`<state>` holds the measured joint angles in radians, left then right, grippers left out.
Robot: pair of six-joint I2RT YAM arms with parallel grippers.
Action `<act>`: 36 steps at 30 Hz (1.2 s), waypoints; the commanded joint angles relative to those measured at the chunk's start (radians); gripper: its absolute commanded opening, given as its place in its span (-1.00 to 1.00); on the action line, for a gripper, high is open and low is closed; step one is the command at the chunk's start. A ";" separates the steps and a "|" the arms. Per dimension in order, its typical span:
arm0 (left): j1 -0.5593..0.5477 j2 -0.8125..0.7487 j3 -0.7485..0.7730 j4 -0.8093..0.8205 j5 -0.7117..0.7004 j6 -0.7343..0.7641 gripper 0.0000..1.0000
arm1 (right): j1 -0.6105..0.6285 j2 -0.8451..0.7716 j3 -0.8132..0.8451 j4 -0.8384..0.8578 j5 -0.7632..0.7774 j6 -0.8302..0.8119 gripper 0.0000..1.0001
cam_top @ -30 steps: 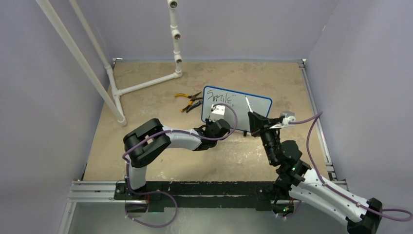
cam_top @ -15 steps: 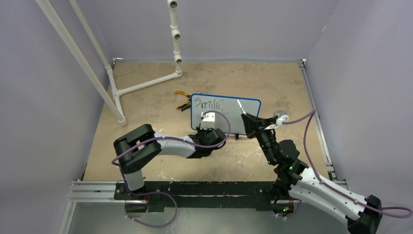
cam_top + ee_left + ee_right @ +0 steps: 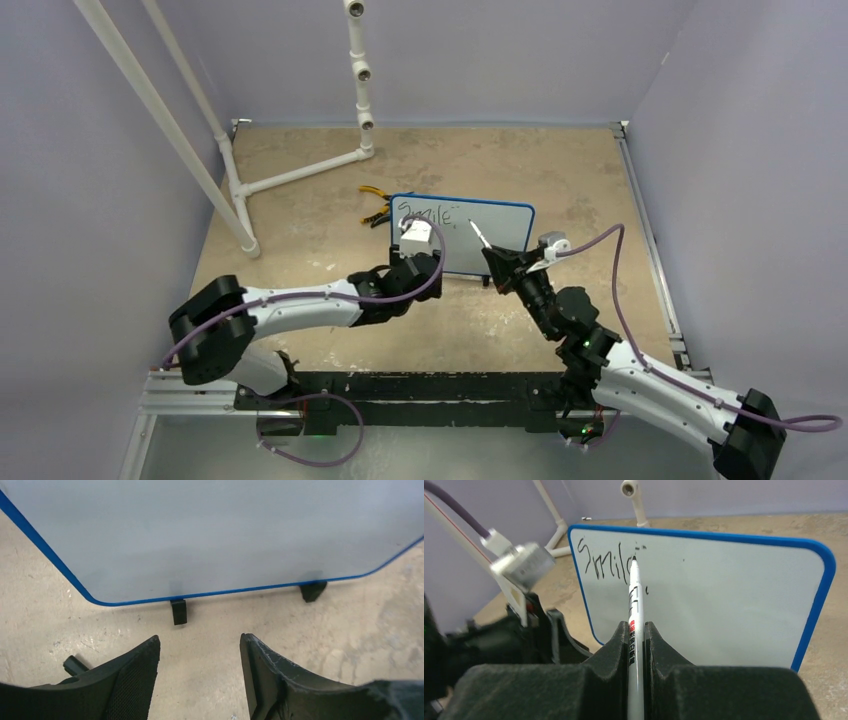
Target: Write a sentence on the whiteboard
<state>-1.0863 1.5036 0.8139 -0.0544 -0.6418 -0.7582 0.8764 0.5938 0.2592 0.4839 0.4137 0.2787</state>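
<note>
Lengthwise the upright whiteboard [image 3: 480, 235] runs left-right; left claw [image 3: 199, 640] gapes, right claw [image 3: 636, 626] clamps the marker [image 3: 634, 587].

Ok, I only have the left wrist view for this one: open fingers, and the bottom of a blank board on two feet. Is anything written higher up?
Observer: Yes. The right wrist view shows one word, roughly "Smile", near the top left corner of the board.
Operator: What is doing the writing?
Observer: A white marker, clamped in the right gripper, with its tip up by the end of that word. I cannot tell whether it touches.
Operator: Anything beyond the board?
Observer: From the top camera, yellow-handled pliers lie on the table just past its left end.
</note>
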 commanded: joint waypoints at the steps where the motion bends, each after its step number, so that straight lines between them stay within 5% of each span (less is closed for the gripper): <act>1: 0.064 -0.144 0.010 -0.067 0.236 0.163 0.19 | 0.001 -0.009 -0.044 0.064 -0.053 -0.006 -1.00; 9: 0.329 -0.309 0.168 -0.192 0.692 0.509 0.22 | 0.000 0.026 -0.073 0.105 -0.020 -0.006 -1.00; 20: 0.789 -0.330 0.137 -0.032 1.278 0.663 0.28 | -0.001 0.100 -0.066 0.165 -0.036 -0.048 -1.00; 36: 0.804 -0.159 0.148 0.039 1.301 0.641 0.19 | -0.002 0.167 -0.043 0.178 0.015 -0.049 -1.00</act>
<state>-0.2829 1.3304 0.9573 -0.0811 0.6399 -0.1127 0.8761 0.7547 0.1837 0.6144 0.4026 0.2485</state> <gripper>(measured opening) 0.597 0.122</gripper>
